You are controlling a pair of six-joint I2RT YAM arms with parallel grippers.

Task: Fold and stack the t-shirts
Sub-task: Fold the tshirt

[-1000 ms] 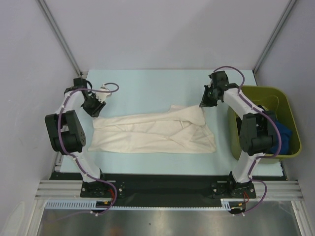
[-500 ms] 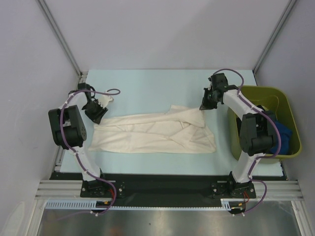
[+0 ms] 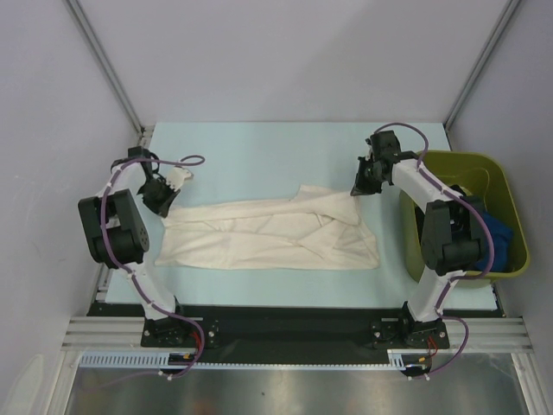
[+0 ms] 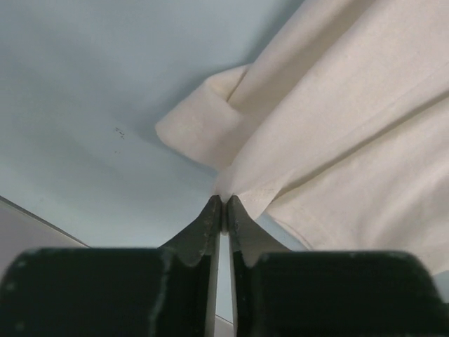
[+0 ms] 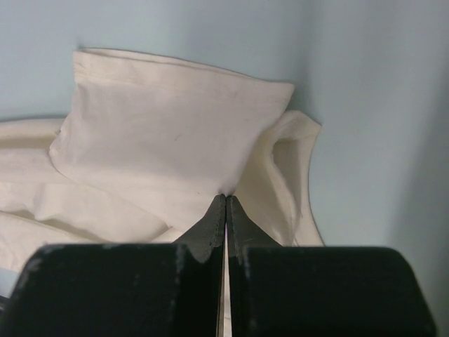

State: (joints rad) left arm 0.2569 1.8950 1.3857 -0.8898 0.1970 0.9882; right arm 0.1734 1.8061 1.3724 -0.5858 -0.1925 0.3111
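Edges left gripper point(image 3: 169, 185) slightly outward versus a moment ago; clamps it and right gripper point(image 3: 359, 184) fully closed on far corners of cream t-shirt point(image 3: 268, 235), stretched lengthwise left-to-right across table point(image 3: 259, 151) between them.

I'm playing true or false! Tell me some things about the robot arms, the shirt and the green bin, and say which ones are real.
1. The cream t-shirt lies on the light blue table. True.
2. The left gripper is wide open above the shirt. False: it is shut, pinching the shirt's edge.
3. The right gripper pinches the cream t-shirt too. True.
4. The olive-green bin is empty. False: blue cloth lies inside it, with something dark beside it.
5. The bin sits by the left arm. False: it is on the right arm's side.
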